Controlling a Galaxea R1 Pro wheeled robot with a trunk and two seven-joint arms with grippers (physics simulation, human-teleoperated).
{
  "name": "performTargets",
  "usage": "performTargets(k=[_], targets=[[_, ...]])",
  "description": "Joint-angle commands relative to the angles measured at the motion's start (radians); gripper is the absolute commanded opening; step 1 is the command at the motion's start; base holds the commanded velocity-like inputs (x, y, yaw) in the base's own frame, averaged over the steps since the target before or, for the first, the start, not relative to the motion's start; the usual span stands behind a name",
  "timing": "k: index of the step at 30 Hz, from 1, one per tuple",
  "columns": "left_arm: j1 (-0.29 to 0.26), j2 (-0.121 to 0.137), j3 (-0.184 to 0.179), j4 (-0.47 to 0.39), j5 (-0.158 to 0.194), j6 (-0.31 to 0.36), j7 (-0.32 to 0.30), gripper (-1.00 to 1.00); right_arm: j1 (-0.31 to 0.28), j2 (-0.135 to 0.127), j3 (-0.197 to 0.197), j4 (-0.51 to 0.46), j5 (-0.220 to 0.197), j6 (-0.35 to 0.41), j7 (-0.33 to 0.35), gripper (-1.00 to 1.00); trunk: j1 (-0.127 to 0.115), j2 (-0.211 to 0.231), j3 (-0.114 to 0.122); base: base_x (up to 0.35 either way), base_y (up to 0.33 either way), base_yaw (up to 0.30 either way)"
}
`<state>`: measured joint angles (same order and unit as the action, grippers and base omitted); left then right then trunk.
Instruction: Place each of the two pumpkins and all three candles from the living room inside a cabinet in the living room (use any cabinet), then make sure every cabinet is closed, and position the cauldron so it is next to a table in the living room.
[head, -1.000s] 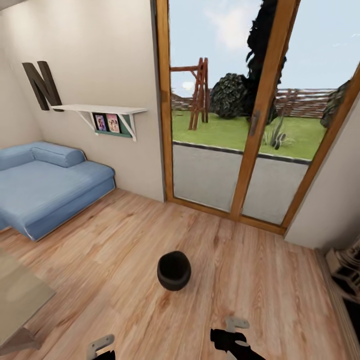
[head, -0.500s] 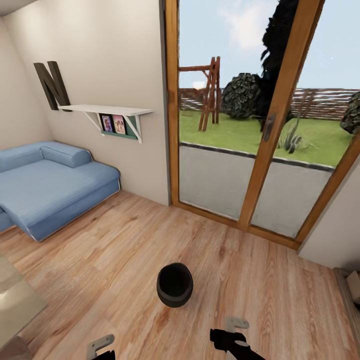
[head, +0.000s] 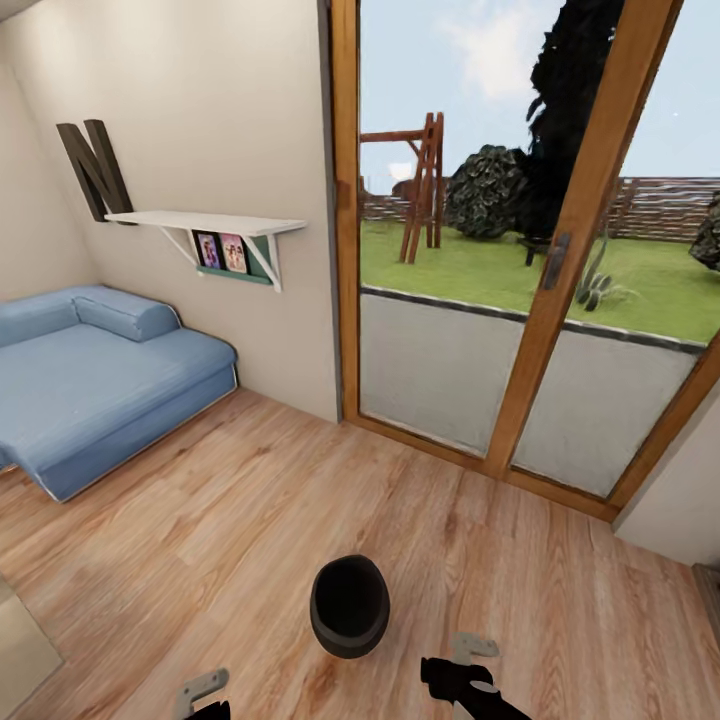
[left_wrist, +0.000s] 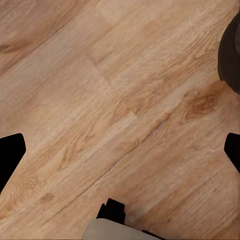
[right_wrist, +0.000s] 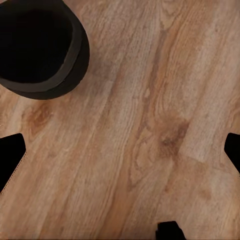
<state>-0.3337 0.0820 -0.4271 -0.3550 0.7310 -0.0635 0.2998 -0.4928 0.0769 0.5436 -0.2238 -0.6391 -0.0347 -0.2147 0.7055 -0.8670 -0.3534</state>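
Head view: the cauldron (head: 349, 605) stands upright on the wooden floor (head: 200, 540), mouth up, low in the picture and close in front of the robot, between the two arms. It is black, round, wide-mouthed, and touches nothing but the floor. The left gripper (head: 200, 692) shows at the lower edge, to the left of the cauldron and clear of it; the right gripper (head: 470, 660) shows at the lower edge, to the right of the cauldron, near it but not touching. Right wrist view: the right gripper (right_wrist: 120, 150) has its two dark fingertips standing at opposite edges of the picture, spread wide with bare floor between them and nothing held; the cauldron (right_wrist: 42, 47) sits off to one side, beyond the fingers (right_wrist: 11, 152). Left wrist view: the left gripper (left_wrist: 120, 150) is likewise spread wide over bare floor, holding nothing; a dark curved edge of the cauldron (left_wrist: 231, 55) cuts into one side of the picture. A corner of the grey-topped table (head: 18, 650) shows at the lower left of the head view, well apart from the cauldron. Beyond: a blue sofa (head: 90, 380) at left against the wall, a white wall shelf (head: 205, 222) with a dark letter N (head: 95, 170) above it, and a wood-framed glass door (head: 540, 300) facing a lawn.
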Motion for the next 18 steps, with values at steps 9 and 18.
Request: performTargets(k=[9, 18], targets=[[-0.001, 0.001, -0.009, -0.001, 0.007, -0.004, 0.006, 1.0, -0.001, 0.0, 0.009, 0.0, -0.01, -0.004, -0.006, 1.0, 0.001, -0.001, -0.001, 0.317, -0.088, 0.244], [-0.001, 0.001, -0.009, -0.001, 0.008, -0.004, 0.006, 1.0, -0.001, 0.001, 0.009, -0.003, -0.009, -0.003, -0.005, 1.0, 0.001, -0.001, -0.001, 0.305, -0.135, 0.041]])
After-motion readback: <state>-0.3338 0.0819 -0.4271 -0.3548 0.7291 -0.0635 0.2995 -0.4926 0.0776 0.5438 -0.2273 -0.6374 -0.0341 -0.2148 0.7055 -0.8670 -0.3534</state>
